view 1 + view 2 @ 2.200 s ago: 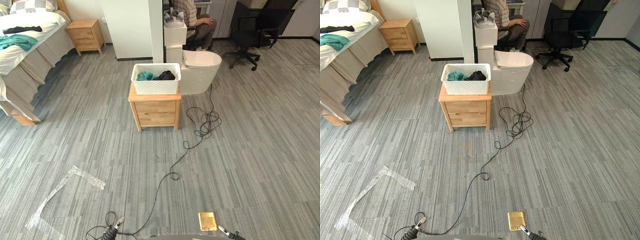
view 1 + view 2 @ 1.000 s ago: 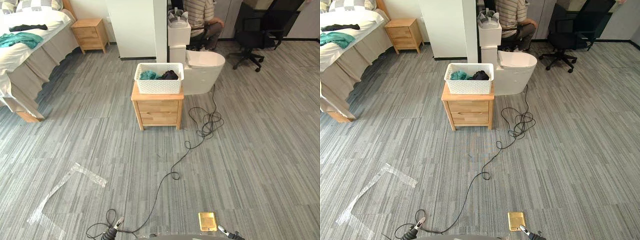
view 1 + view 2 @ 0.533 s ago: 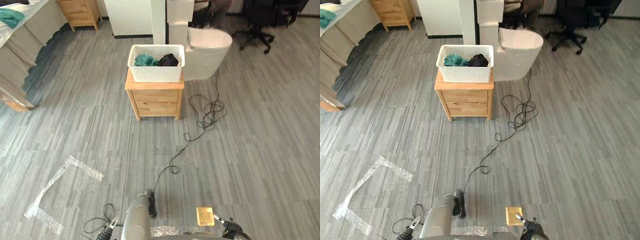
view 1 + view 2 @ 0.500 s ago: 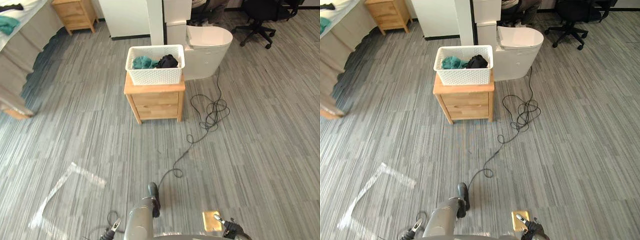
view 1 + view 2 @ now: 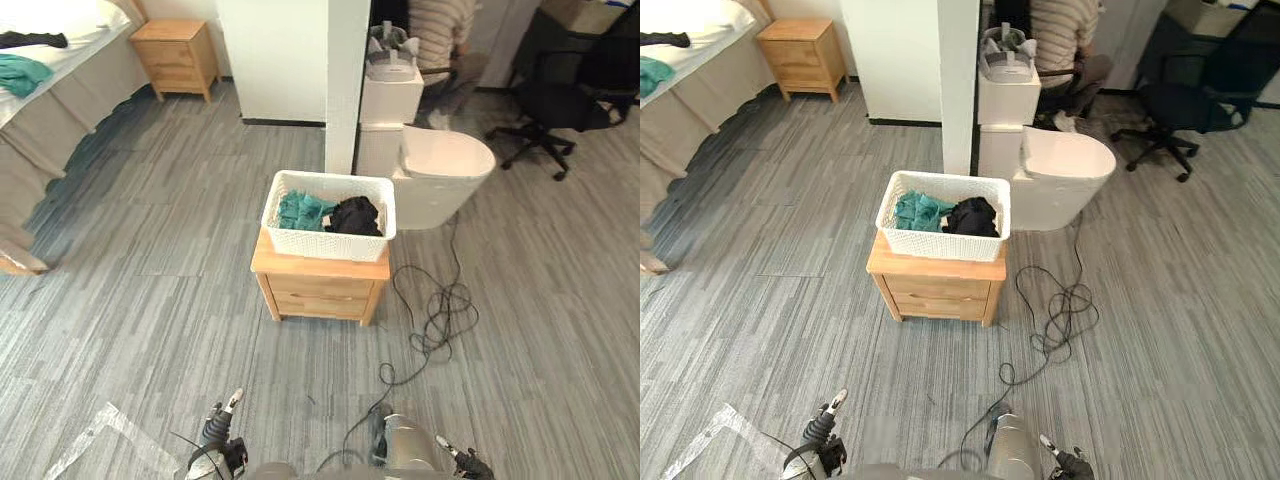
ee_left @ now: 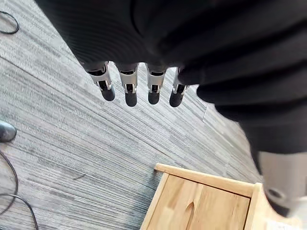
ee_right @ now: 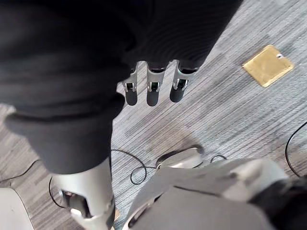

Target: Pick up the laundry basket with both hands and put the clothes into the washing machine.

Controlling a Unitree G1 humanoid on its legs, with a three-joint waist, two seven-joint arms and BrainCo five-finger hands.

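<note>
Although neither hand has hold of anything, I can read both clearly. The left hand (image 6: 128,90) hangs with its fingers straight in a loose row, slightly apart and touching nothing. Grey plank floor (image 6: 57,124) lies past its tips, and beyond that is the corner of a wooden nightstand (image 6: 206,203). The right hand (image 7: 152,91) is the same, its fingers straight and relaxed and carrying nothing. A brass floor plate (image 7: 267,65) lies on the planks off to one side of it.

The white laundry basket (image 5: 325,243) sits on top of that nightstand (image 5: 320,290), ahead of both hands and well apart from them, roughly centred between the two. Inside it a teal garment (image 5: 298,210) lies on the left hand's side and a black garment (image 5: 356,215) on the right hand's side, the two touching. Just beyond the basket, toward the right hand's side, stands a white rounded unit (image 5: 440,180) beside a white pillar (image 5: 346,80). Farther off I see a seated person (image 5: 440,25), an office chair (image 5: 565,95), a bed (image 5: 40,85) and a second nightstand (image 5: 180,55).
</note>
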